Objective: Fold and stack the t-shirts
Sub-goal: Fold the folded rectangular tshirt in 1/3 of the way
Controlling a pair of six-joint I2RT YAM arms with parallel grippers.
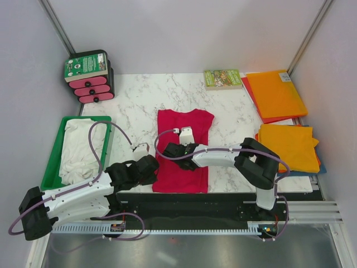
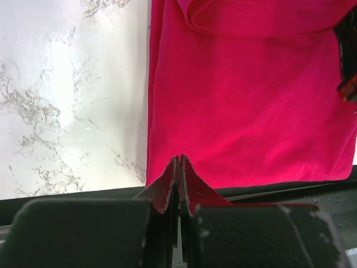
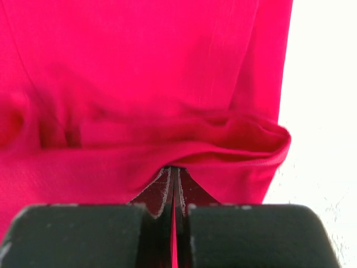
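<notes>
Folding the red shirt [image 1: 192,125]: left tool [image 2: 179,160] is shut and empty just above its near-left hem, right tool [image 3: 173,168] pinches a crease mid-shirt. Next move, probably: open both tools.

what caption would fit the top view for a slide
Right gripper pinches the red t-shirt on the table; white t-shirt in green tray, orange t-shirts at right.

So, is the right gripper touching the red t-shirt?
Touching. In the right wrist view the shut right gripper pinches a puckered fold of the red t-shirt.
</notes>
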